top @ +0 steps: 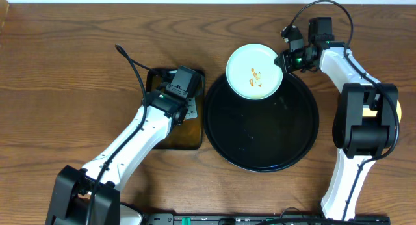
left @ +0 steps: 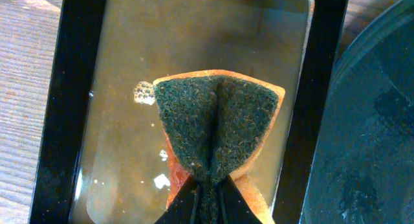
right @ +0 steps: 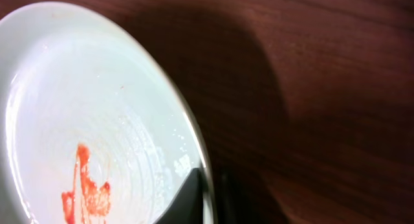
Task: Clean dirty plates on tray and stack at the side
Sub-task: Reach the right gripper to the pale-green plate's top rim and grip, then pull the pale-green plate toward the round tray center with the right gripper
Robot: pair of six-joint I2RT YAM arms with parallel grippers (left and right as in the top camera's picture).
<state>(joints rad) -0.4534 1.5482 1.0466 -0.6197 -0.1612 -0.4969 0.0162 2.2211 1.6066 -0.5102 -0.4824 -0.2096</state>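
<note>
Left gripper (left: 208, 185) squeezes a green-faced sponge (left: 217, 120) over the wet pan (left: 71, 120). Right gripper (right: 206, 185) pinches the rim of the smeared plate (right: 97, 107), upper centre overhead. Scrubbing seems next: bring sponge onto sauce (right: 84, 191).

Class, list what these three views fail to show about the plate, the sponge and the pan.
- Sponge: overhead, the left pincer and its wrist mostly cover it; the left wrist view crops its lower end.
- Pan: its upper part is hidden overhead by the same wrist.
- Plate: the right wrist view cuts it off left and below; whether it clears the tray is unclear.
- Sauce smear: cropped by that view's bottom edge.
</note>
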